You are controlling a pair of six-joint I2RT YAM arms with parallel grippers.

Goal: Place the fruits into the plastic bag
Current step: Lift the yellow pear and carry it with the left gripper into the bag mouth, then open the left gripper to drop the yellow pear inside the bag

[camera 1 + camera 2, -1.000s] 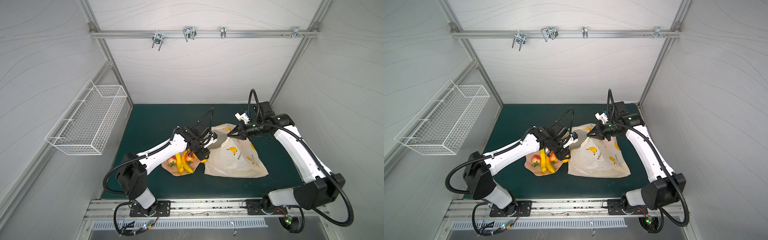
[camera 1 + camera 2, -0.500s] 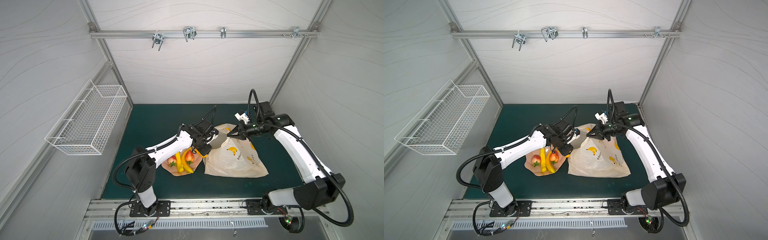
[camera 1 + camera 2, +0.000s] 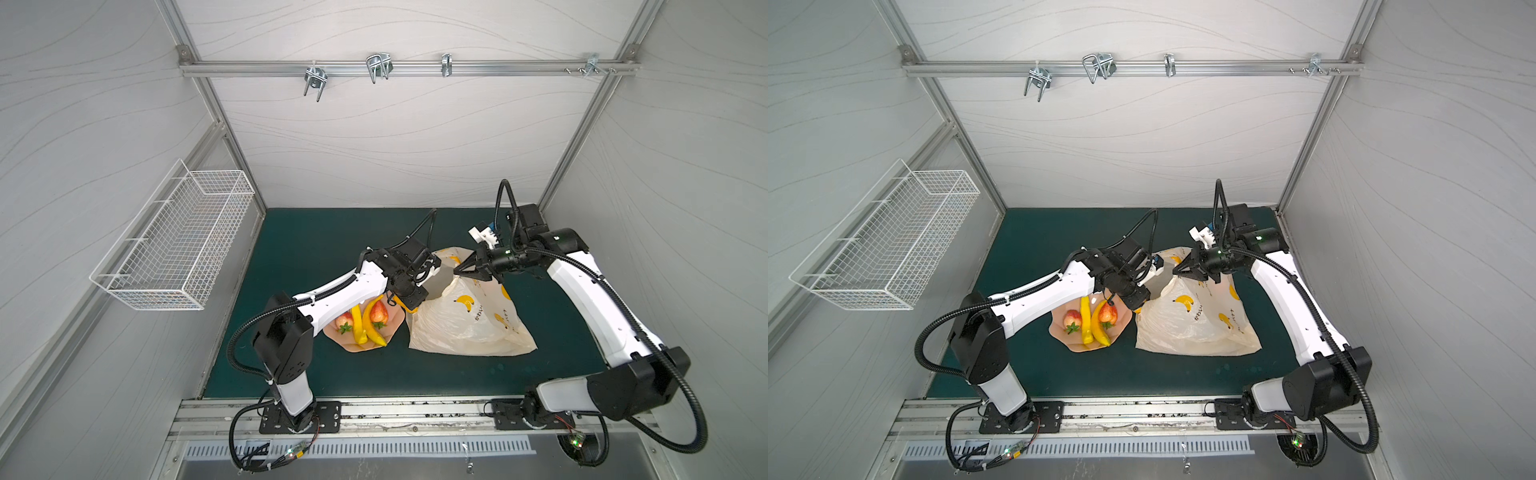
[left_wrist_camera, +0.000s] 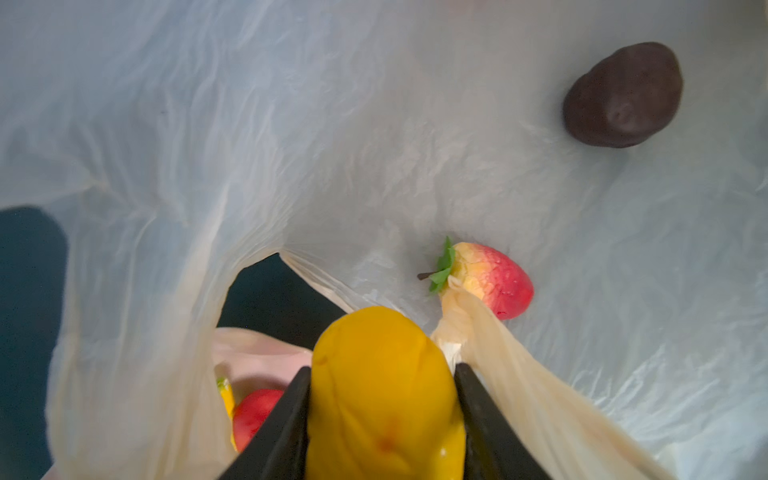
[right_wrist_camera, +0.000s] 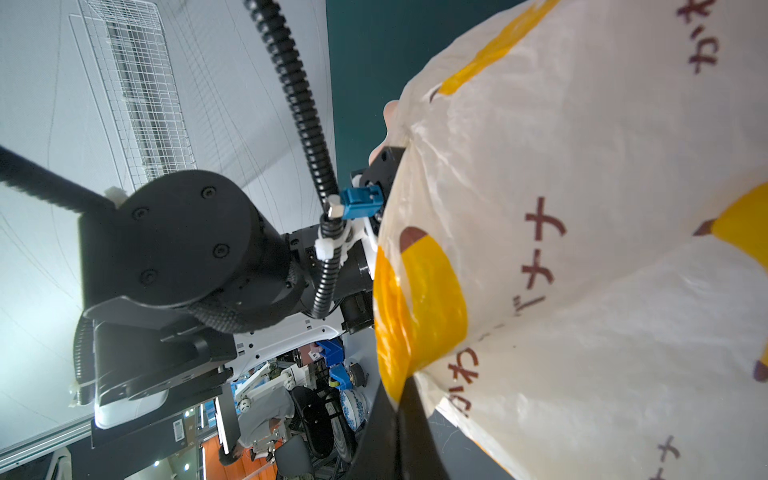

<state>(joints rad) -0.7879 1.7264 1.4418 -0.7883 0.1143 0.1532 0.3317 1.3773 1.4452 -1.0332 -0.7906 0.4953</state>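
Observation:
My left gripper [image 4: 382, 374] is shut on a yellow-orange fruit [image 4: 384, 395] at the mouth of the plastic bag [image 3: 469, 320], a cream bag with banana prints. Inside the bag lie a red strawberry [image 4: 486, 282] and a dark brown fruit [image 4: 621, 95]. My right gripper [image 3: 457, 272] is shut on the bag's upper rim [image 5: 411, 291] and holds it lifted. In both top views a pink plate [image 3: 345, 343] left of the bag carries two strawberries [image 3: 378, 311] and two yellow bananas [image 3: 359, 326]. The left gripper [image 3: 1136, 306] hangs between plate and bag.
A white wire basket [image 3: 178, 245] hangs on the left wall. The dark green mat [image 3: 324, 249] covers the floor between white walls. A metal rail with hooks [image 3: 378, 68] runs overhead. One bag handle [image 4: 519, 374] drapes beside my left fingers.
My left arm has moved only a little, keeping the yellow-orange fruit at the bag's mouth. The right gripper has kept the bag's rim lifted without moving.

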